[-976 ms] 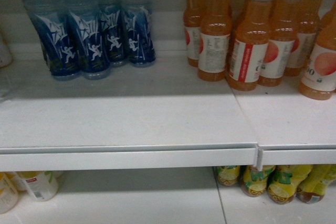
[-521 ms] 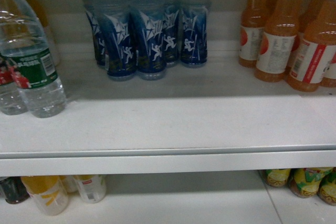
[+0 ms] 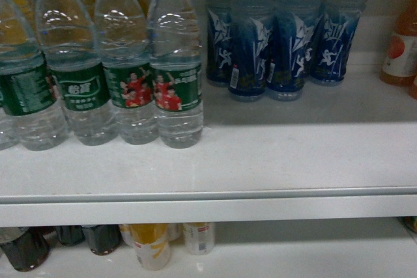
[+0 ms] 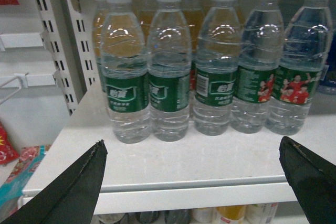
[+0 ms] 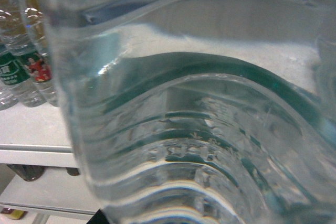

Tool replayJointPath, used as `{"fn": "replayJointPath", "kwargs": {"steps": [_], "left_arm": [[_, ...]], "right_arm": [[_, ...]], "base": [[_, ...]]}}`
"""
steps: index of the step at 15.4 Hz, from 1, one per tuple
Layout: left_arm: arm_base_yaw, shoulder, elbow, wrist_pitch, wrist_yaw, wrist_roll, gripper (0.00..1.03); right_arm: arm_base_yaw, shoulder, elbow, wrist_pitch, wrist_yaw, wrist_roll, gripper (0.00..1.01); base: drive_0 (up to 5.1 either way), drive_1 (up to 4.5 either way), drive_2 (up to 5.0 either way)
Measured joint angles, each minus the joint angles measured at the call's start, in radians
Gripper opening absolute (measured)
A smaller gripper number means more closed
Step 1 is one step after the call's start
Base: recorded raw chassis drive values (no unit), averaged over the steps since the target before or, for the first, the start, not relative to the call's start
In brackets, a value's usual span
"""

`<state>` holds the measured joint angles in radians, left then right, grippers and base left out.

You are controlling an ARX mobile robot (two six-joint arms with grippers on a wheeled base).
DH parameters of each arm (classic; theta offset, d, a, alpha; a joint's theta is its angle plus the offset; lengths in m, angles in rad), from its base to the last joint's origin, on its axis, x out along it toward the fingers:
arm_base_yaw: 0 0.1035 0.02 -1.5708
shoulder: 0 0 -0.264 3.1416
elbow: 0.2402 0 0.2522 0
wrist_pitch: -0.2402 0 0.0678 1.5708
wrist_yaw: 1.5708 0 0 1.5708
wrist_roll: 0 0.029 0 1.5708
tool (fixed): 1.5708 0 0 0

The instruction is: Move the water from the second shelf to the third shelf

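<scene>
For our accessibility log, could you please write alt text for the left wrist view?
A row of clear water bottles with white caps and green labels stands upright on a white shelf, with orange drinks partly visible behind them. The left gripper is open, its two black fingers framing the bottom corners short of the shelf edge.

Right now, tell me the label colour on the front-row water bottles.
Green, with white logo and red-shirted figures, on the water bottles. Clearest in the left wrist view.

Clear glossy ribbed plastic water bottle [image 5: 199, 129]
</scene>
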<state>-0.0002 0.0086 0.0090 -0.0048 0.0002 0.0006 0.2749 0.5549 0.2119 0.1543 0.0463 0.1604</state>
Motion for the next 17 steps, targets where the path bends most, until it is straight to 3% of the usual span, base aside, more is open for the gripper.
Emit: {"fn": "replayJointPath", "kwargs": {"steps": [13, 15, 17], "left_arm": [[-0.002, 0.0, 0.0, 0.002, -0.003, 0.0, 0.98], [-0.001, 0.0, 0.0, 0.002, -0.003, 0.0, 0.98], [-0.001, 0.0, 0.0, 0.0, -0.002, 0.0, 0.98]], "right_arm": [[0.0, 0.0, 0.0, 0.0, -0.003, 0.0, 0.39], [0.007, 0.0, 0.0, 0.004, -0.02, 0.0, 0.39], [0.004, 0.0, 0.0, 0.001, -0.007, 0.0, 0.39]], "base": [[-5.1, 2.4, 2.4], [0.0, 0.0, 0.0], [0.0, 0.0, 0.0]]}}
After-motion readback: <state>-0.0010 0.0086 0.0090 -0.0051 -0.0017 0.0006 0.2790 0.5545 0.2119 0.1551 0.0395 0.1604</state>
